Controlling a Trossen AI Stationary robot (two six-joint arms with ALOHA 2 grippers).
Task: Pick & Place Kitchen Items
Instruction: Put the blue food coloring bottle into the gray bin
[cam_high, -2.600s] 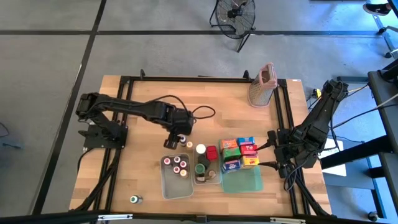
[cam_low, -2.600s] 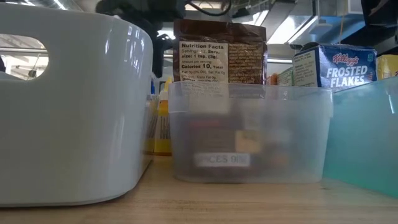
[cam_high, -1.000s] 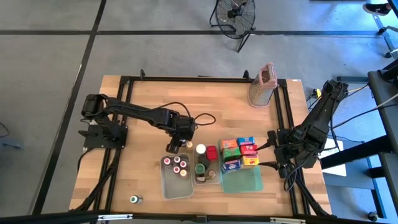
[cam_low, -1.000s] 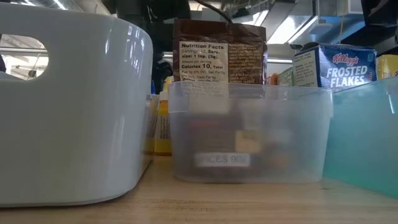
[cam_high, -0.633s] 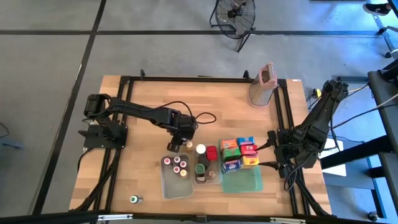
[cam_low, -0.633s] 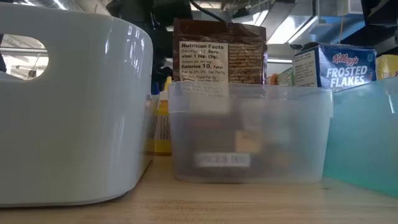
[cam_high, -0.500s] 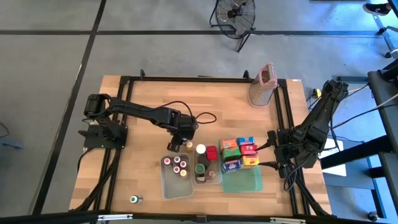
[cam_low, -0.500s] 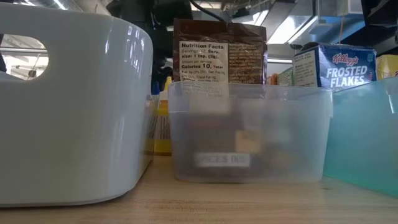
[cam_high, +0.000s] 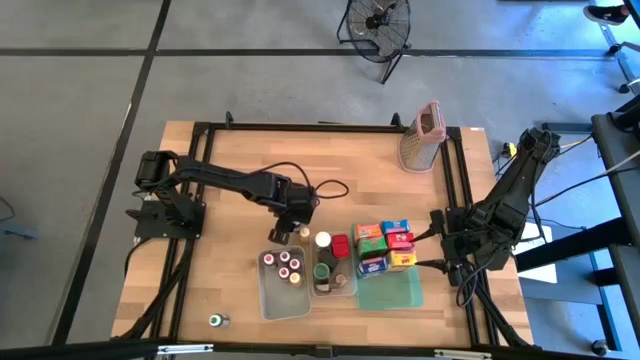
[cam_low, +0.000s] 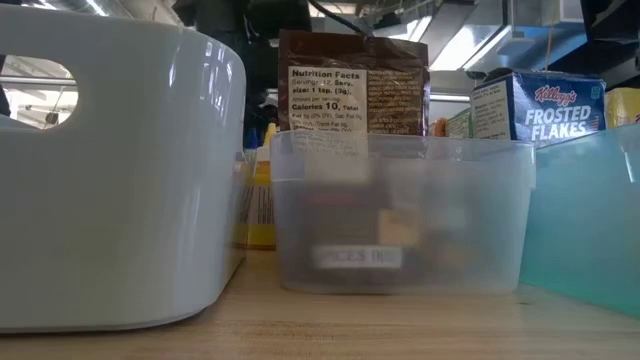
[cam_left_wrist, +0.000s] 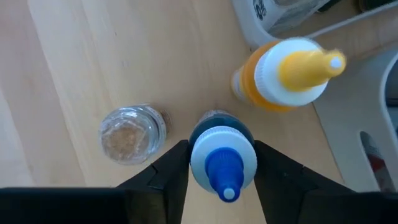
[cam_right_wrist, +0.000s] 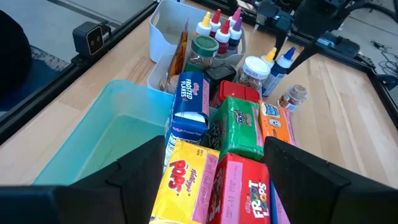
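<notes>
PROGRESS: red-capped jars (cam_high: 285, 266) already in clear tub (cam_high: 268, 300), cartons (cam_high: 385, 247) grouped at green tray (cam_high: 400, 293); loose items remain | LEFT GRIPPER (cam_left_wrist: 222, 163): fingers closing on blue-capped bottle (cam_left_wrist: 222, 162), just behind the tub | AXIS: vertical, nozzle up | NEIGHBOURS: yellow-capped bottle (cam_left_wrist: 292, 71), small jar (cam_left_wrist: 132, 132) | RIGHT GRIPPER (cam_right_wrist: 214, 186): waiting at the table's right edge, fingers spread, empty.

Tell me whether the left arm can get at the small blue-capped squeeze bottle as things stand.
Probably yes. The left end effector already straddles the small blue-capped squeeze bottle, one dark finger on each side. The yellow-capped squeeze bottle and the small clear glass spice jar stand apart from it, outside the fingers.
</notes>
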